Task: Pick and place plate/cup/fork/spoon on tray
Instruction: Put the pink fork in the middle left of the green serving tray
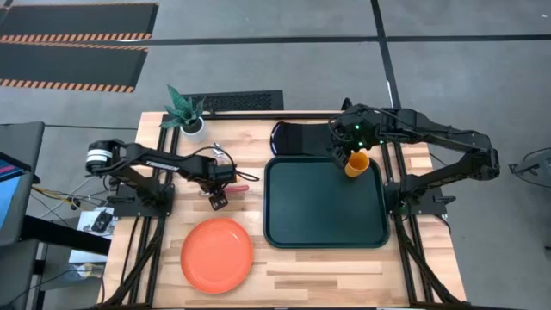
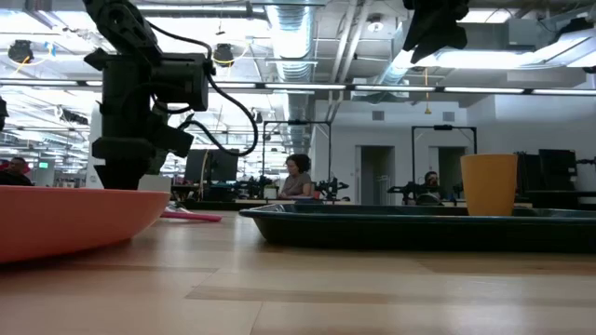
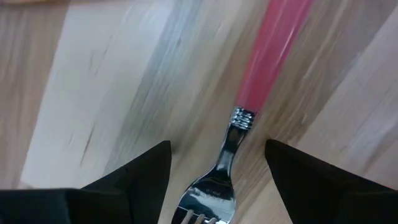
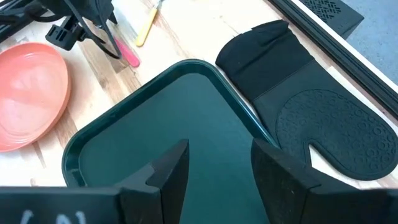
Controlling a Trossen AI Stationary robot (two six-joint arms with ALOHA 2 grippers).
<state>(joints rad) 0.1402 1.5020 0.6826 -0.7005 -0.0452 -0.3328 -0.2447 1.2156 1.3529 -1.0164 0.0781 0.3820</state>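
Fork lies flat on the wooden worktop, and only the left wrist view shows its silver neck and tines passing between the spread, open fingers of the left end effector, which touch nothing. From above, that left end effector sits low just beyond the orange-red plate. The right wrist view catches what the left one misses: the yellow-handled spoon just beside the fork's pink handle. The right end effector hangs open over the dark tray, with an oven mitt alongside. The cup stands upright in the tray's far right corner; the low view shows it free of any grip.
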